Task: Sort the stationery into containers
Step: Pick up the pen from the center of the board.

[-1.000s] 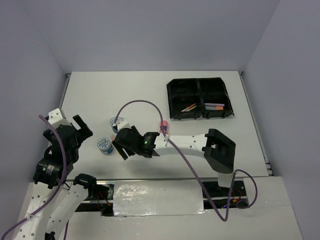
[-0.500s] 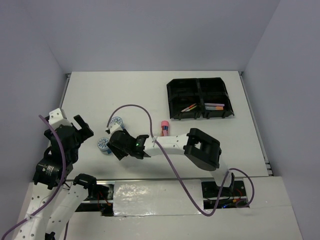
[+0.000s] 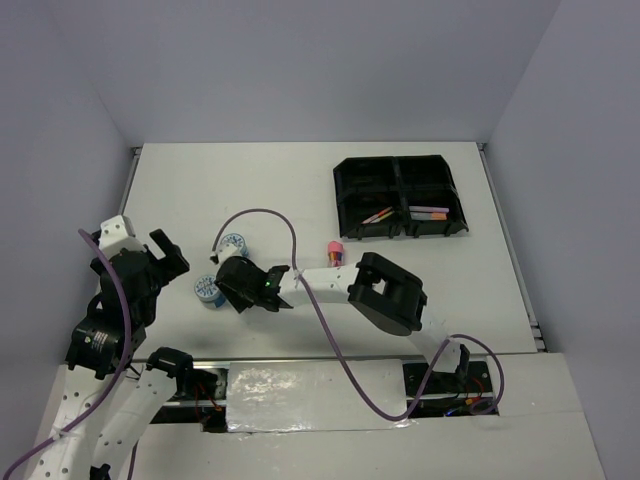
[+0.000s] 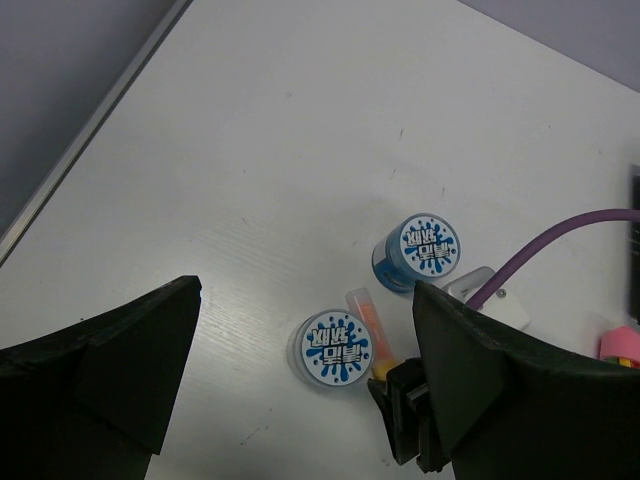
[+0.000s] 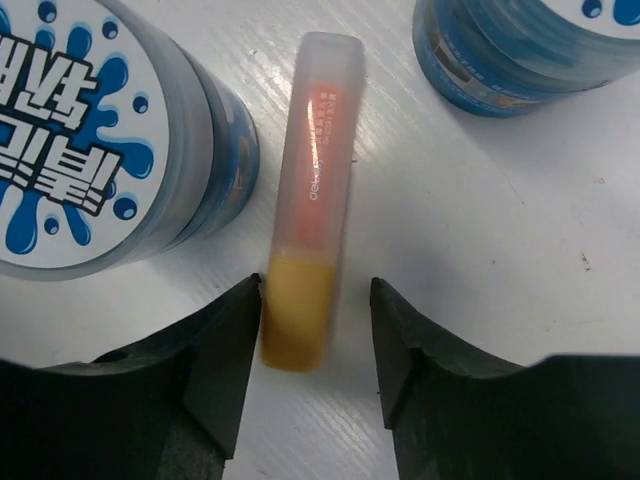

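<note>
Two black fingers of the right gripper stand spread on either side of a short orange marker with a clear plastic cap, at its yellowish butt end. The left finger sits right against the barrel and the right one shows a sliver of table beside it, so the jaws straddle the marker and are not pinching it. The marker lies flat on the white table between two round blue-and-white tubs. One tub is just beside the marker's left side, and the other is a little apart at the far right.

A pink-capped tube of coloured pens stands on the table close by the right arm's forearm. Off to the side, the left gripper hangs above the table with its jaws wide apart and nothing between them.

Well away at the far right sits the black plastic tray with two rectangular compartments. Thin orange and yellow pens lie in its left compartment and short markers in its right one
</note>
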